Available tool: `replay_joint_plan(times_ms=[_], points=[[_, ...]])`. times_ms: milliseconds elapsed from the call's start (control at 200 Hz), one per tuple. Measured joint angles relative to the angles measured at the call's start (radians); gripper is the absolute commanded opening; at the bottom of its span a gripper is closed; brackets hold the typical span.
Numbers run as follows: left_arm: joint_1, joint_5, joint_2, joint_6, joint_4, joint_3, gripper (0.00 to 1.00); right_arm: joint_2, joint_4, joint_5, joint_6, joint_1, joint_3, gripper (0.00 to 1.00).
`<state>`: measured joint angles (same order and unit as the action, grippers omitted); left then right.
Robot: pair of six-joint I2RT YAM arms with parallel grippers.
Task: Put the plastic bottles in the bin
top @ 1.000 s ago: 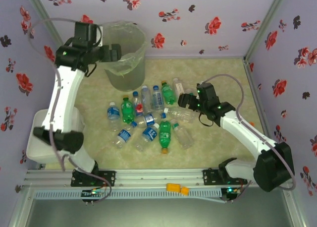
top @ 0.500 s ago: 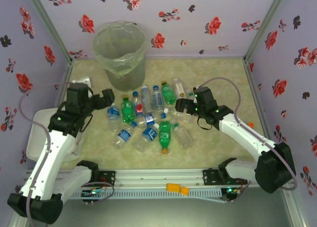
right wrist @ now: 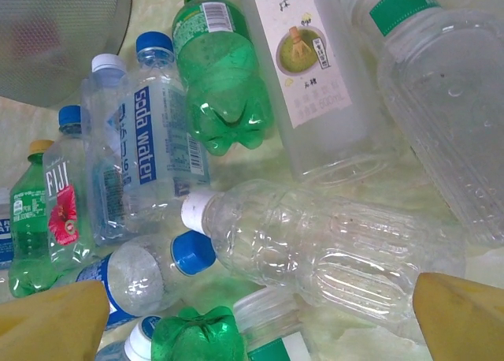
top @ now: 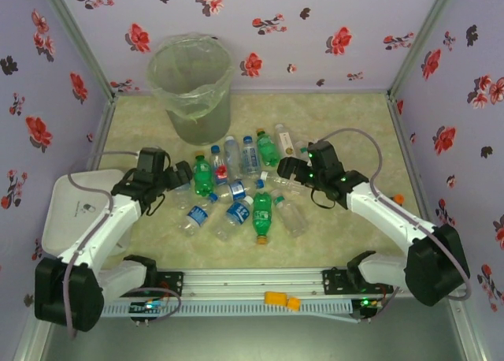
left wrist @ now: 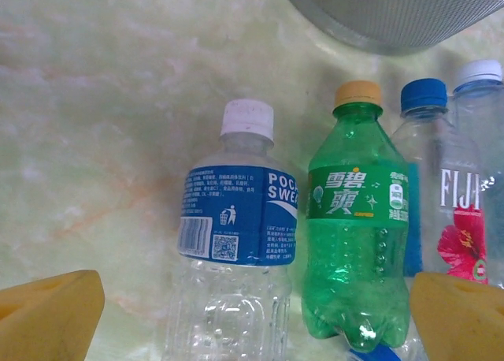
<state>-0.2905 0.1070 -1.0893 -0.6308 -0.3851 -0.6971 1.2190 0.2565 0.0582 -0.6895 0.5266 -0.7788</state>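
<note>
Pale-green table (top: 346, 117) lies bare on both sides of the bottles (top: 262, 219), heaped mid-table; floral walls (top: 315, 30) close three sides. The bin (top: 193, 113) stands left of centre, just beyond the heap. Folded low, the left arm (top: 102, 227) puts the left gripper (top: 183, 176) at the heap's left edge, jaws spread wide and empty, facing a blue-labelled bottle (left wrist: 236, 235) and a green bottle (left wrist: 354, 243). From the right, the right arm (top: 386, 211) stretches in; the right gripper (top: 283, 169) gapes wide over clear bottles, holding nothing.

lab booth, floral-papered walls (top: 315, 30)
</note>
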Motion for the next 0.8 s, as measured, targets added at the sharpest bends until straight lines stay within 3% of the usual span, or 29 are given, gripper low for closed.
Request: replay_joint_plan(times_ms=[485,795], points=[[-0.058,-0.005,-0.229,-0.051,0.127,0.042,0.96,-0.071,-0.028,0.012,-0.002,0.004,0.060,1.00],[-0.059,0.056,-0.256,-0.044,0.125,0.042,0.77,-0.127,-0.060,0.005,0.014,0.004,0.114,1.00]])
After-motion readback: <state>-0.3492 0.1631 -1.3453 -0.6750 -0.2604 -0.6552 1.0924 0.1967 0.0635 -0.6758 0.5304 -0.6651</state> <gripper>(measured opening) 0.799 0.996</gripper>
